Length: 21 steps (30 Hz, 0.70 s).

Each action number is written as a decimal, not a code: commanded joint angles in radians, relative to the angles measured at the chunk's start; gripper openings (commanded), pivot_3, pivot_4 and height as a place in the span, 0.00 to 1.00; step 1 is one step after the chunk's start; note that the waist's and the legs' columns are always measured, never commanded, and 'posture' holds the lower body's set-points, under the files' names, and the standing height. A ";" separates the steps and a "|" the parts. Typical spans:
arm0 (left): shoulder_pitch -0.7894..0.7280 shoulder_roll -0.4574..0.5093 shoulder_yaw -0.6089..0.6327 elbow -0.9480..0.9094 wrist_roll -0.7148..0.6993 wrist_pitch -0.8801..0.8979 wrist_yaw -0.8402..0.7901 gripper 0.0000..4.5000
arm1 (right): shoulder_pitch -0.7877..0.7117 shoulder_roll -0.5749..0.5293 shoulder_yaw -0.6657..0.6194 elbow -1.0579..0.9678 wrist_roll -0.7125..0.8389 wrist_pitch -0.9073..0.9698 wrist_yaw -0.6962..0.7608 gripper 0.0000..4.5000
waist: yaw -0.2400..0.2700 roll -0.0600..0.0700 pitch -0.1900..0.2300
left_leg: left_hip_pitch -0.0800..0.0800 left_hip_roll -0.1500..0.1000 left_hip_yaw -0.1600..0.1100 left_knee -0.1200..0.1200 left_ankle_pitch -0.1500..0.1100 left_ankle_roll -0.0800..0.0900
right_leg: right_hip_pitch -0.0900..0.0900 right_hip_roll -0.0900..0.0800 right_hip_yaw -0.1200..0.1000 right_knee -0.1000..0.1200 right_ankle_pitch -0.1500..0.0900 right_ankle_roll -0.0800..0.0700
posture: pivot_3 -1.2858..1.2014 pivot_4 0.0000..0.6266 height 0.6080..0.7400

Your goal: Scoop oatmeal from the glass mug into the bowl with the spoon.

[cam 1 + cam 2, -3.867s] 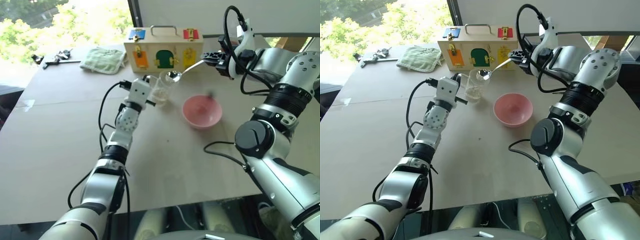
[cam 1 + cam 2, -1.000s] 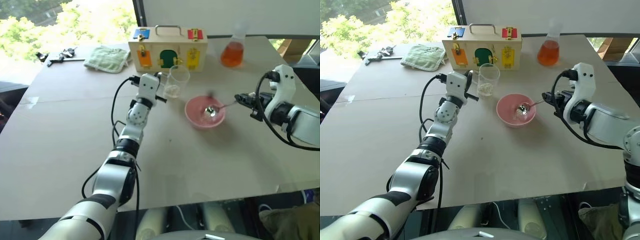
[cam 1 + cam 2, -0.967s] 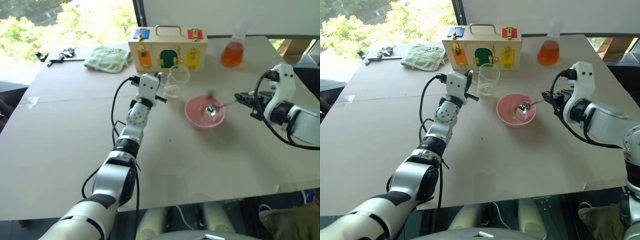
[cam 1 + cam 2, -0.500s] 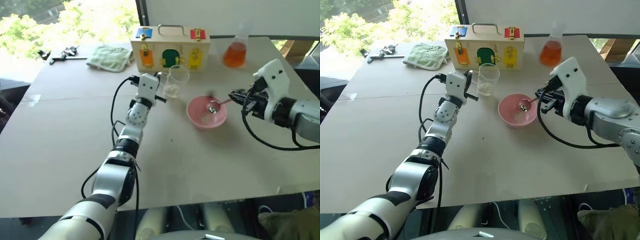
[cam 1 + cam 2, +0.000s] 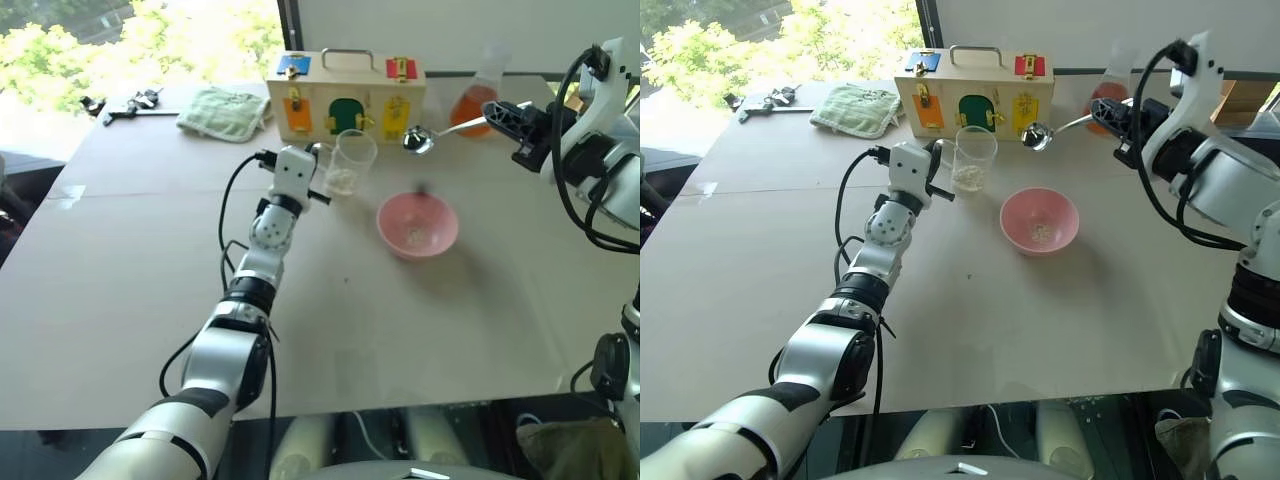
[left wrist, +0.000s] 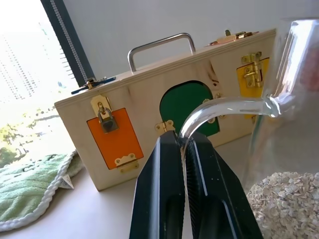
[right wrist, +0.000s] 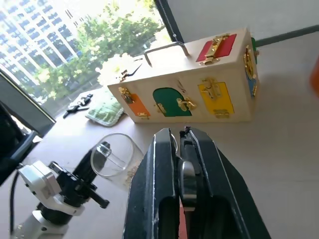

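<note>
The glass mug stands in front of the wooden box, with pale oatmeal in its bottom. My left gripper is shut on the mug's curved handle. To the mug's right sits the pink bowl with a small clump of oatmeal inside. My right gripper is shut on the spoon's handle and hangs high, beyond and to the right of the bowl. The spoon sticks out level to the left, in the air between the mug and the flask.
A wooden box with coloured doors and latches stands right behind the mug. A flask of orange liquid sits at the back right, close behind the spoon's handle. A green cloth and small tools lie at the back left.
My right gripper has lifted the spoon out of the bowl, up and toward the far side. Oatmeal now lies in the bowl. The left gripper and mug have stayed put.
</note>
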 commanded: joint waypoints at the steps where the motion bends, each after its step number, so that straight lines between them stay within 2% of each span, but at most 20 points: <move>1: -0.013 0.002 0.011 -0.052 -0.012 -0.024 0.001 0.00 | -0.088 0.035 0.008 0.015 0.121 -0.036 -0.092 0.00 | -0.001 0.000 0.000 | 0.000 0.000 0.000 0.000 0.000 0.000 | 0.000 0.000 0.000 0.000 0.000 0.000 | 0.52 0.24 1.00; 9: -0.004 -0.004 0.016 -0.068 -0.016 -0.019 0.007 0.00 | -0.134 0.114 0.086 0.078 0.089 -0.047 -0.089 0.00 | -0.002 0.000 0.000 | 0.000 0.000 0.000 0.000 0.000 0.000 | 0.000 0.000 -0.001 0.000 0.000 0.000 | 0.52 0.24 1.00; 21: 0.081 0.002 0.013 -0.221 -0.049 0.014 -0.039 0.00 | -0.157 0.169 0.141 0.165 -0.083 -0.040 0.029 0.00 | -0.025 0.000 0.000 | 0.000 0.000 0.000 0.000 0.000 0.000 | 0.000 0.000 0.000 0.000 0.000 0.000 | 0.52 0.24 1.00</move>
